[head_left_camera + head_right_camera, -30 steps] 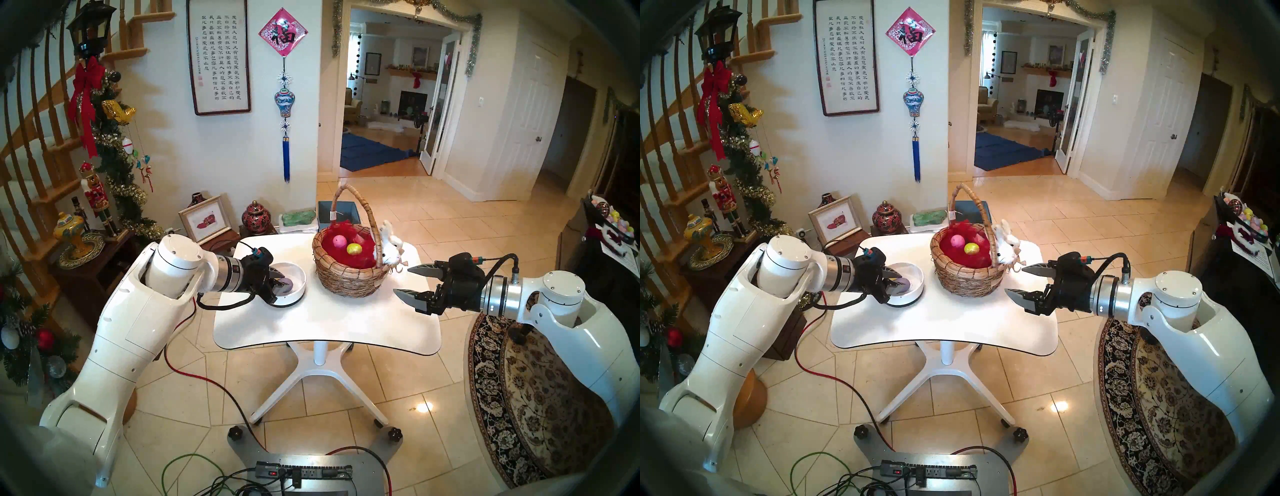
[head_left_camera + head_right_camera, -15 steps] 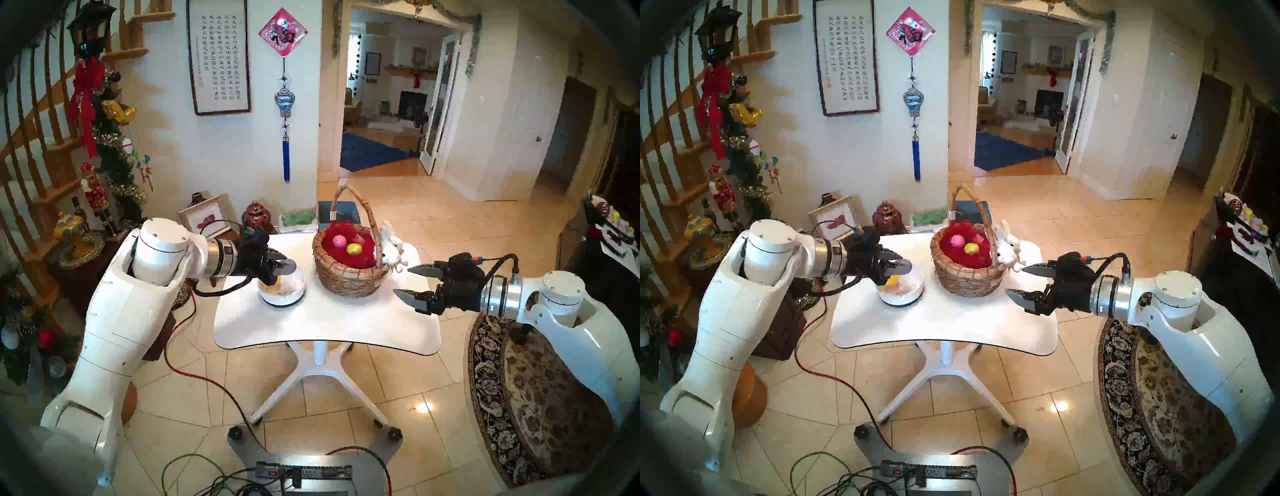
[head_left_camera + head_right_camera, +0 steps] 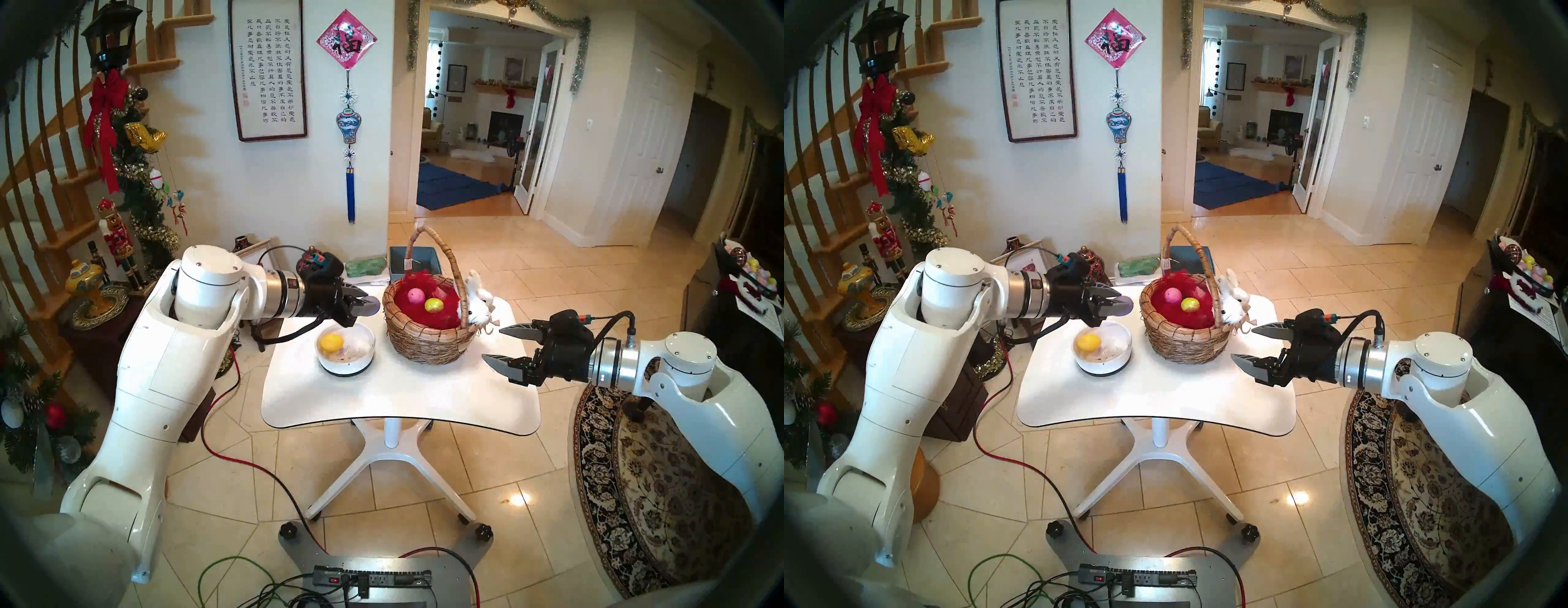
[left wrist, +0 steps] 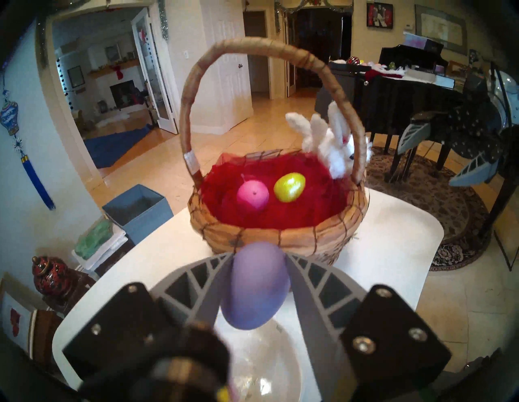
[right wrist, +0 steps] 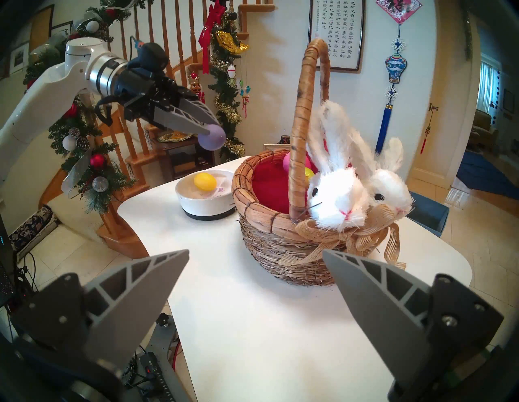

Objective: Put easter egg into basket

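My left gripper [image 3: 365,305] is shut on a purple egg [image 3: 370,305] and holds it in the air, above the white bowl [image 3: 347,367] and just left of the basket [image 3: 428,339]. The egg also shows in the left wrist view [image 4: 257,283] and the right wrist view [image 5: 212,137]. The tan wicker basket has a tall handle, red lining, white plush bunnies [image 5: 337,196] on its rim, and holds a pink egg [image 3: 416,295] and a yellow-green egg [image 3: 432,304]. A yellow egg [image 3: 331,342] lies in the bowl. My right gripper [image 3: 496,346] is open and empty, right of the basket.
The white table [image 3: 403,395] stands on a pedestal base. Behind it are a blue box [image 3: 413,261] and a red jar [image 3: 306,263] on a dark side cabinet. A patterned rug [image 3: 636,488] lies under my right arm. Cables and a power strip [image 3: 373,579] lie at the front.
My left gripper has lifted the purple egg out of the white bowl and moved up and right toward the basket. The yellow egg in the bowl is now uncovered. The right arm has not moved.
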`<state>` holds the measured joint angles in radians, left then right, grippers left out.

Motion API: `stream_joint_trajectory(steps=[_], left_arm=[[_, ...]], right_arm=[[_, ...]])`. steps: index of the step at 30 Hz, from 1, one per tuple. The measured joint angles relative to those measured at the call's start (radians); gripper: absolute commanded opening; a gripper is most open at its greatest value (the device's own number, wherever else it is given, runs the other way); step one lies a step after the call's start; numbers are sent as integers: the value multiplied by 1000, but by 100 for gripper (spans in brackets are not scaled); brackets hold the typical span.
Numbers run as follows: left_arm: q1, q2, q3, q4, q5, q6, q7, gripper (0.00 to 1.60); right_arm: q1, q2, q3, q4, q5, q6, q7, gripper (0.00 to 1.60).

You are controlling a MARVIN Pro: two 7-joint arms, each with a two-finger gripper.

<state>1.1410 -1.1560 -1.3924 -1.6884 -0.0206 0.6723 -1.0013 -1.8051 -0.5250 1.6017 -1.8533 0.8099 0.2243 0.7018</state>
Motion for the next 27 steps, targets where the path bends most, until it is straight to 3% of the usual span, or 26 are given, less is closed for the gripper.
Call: stream_joint_trajectory(steps=[15,27], left_arm=[[-130,-120,104,132,24,14,54,82],[-239,-228,156,333,31,-18,76,96]], right_arm=[[0,0,0,0,0,0,0,160],[0,0,0,0,0,0,0,160]])
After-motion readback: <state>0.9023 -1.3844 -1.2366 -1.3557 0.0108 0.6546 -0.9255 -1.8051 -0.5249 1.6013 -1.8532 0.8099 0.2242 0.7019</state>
